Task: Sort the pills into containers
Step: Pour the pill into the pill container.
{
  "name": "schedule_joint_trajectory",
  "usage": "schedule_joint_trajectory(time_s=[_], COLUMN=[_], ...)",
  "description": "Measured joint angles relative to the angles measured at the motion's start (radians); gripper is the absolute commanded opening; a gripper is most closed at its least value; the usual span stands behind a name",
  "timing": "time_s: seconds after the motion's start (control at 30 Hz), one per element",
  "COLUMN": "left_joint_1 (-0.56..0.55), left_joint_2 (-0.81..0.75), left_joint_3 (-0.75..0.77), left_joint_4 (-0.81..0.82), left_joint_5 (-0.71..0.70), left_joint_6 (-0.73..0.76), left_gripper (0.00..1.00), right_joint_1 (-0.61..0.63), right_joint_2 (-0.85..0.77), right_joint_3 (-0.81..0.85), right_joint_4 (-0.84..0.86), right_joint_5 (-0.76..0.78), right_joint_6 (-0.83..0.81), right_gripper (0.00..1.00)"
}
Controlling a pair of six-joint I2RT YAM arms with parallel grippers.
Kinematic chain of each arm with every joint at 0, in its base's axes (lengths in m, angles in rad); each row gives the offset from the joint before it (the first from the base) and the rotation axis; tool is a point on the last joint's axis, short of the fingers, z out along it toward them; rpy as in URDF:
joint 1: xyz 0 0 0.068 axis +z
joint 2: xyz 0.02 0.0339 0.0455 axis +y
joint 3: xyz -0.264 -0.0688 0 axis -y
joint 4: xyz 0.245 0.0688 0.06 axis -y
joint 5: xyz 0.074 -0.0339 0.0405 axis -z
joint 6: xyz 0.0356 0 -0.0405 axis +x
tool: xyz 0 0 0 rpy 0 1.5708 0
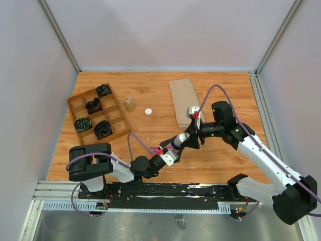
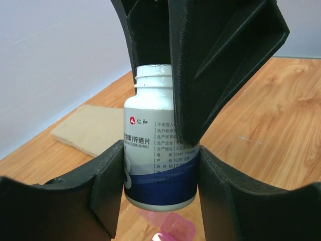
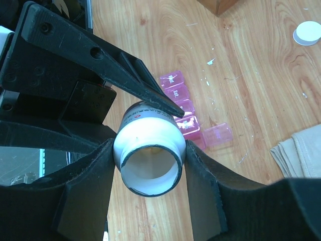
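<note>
Our left gripper [image 2: 160, 153] was clenched on the body of the uncapped white pill bottle [image 2: 149, 103], and our right gripper [image 3: 150, 150] clasped its neck. The pink containers [image 3: 181, 103] lay beneath, between the table's [image 3: 241, 75] middle and near edge. We judged that two opposing grips could jerk the bottle, scattering pills past the containers.

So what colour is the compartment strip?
A translucent magenta-pink plastic strip; best in right wrist view.
</note>
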Motion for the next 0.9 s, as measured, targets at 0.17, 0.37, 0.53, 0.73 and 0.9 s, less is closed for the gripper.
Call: schedule_joint_trajectory(time_s=[0.17,0.37,0.53,0.73,0.9], left_joint_1=[-0.001,0.002,0.078,0.187,0.269], left_joint_2=[-0.003,-0.073,-0.202,-0.298,-0.369], left_joint_3=[0.0,-0.032,-0.126,-0.223,-0.238], left_joint_4=[-0.001,0.0,-0.005,0.0,0.001], left_joint_5=[0.002,0.045,0.201,0.423,0.606], left_joint_6=[-0.01,-0.071,-0.234,-0.409,-0.561], left_gripper=[0.06,0.0,0.0,0.0,0.0], right_joint_1=[0.007,-0.019,-0.177,-0.285,-0.291], right_joint_2=[-0.005,-0.023,-0.119,-0.212,-0.202], right_joint_3=[0.0,0.013,0.041,0.051,0.042], right_joint_4=[-0.003,-0.068,-0.113,-0.106,-0.069], right_joint_5=[-0.001,-0.113,-0.25,-0.322,-0.346], right_joint_6=[-0.005,-0.019,-0.029,-0.022,0.005], right_gripper=[0.88,0.99,0.99,0.99,0.99])
